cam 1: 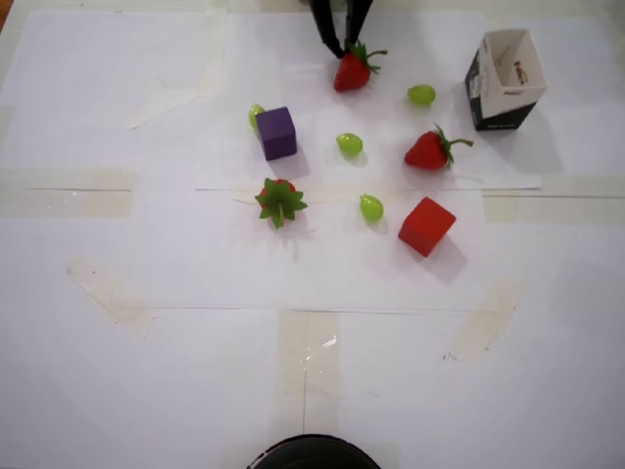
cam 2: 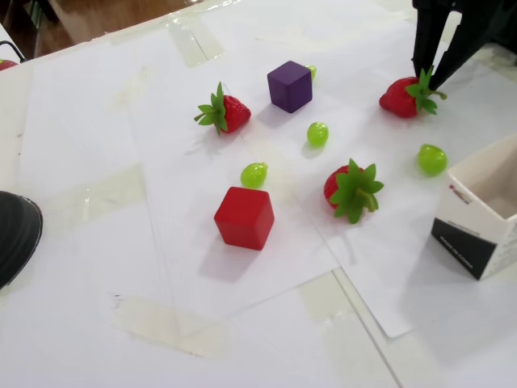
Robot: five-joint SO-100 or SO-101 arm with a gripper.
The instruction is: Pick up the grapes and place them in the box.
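Note:
Several small green grapes lie on the white paper: one [cam 1: 422, 95] [cam 2: 432, 159] nearest the box, one [cam 1: 350, 145] [cam 2: 317, 134] in the middle, one [cam 1: 371, 208] [cam 2: 254, 174] beside the red cube, and one [cam 1: 255, 115] [cam 2: 311, 71] half hidden behind the purple cube. The box [cam 1: 479, 83] [cam 2: 468, 242] stands upright with its top open, white inside and black-and-white outside. My gripper [cam 1: 344, 44] [cam 2: 430, 74] hangs at the far edge, open, its dark fingertips just over the leafy top of a strawberry [cam 1: 350, 73] [cam 2: 400, 97]. It holds nothing.
A purple cube [cam 1: 277, 133] [cam 2: 290, 86] and a red cube [cam 1: 426, 226] [cam 2: 244, 217] sit among the fruit. Two more strawberries [cam 1: 430, 149] [cam 1: 280, 200] lie between them. A black round object [cam 1: 312, 452] [cam 2: 12, 234] sits at the table's near edge.

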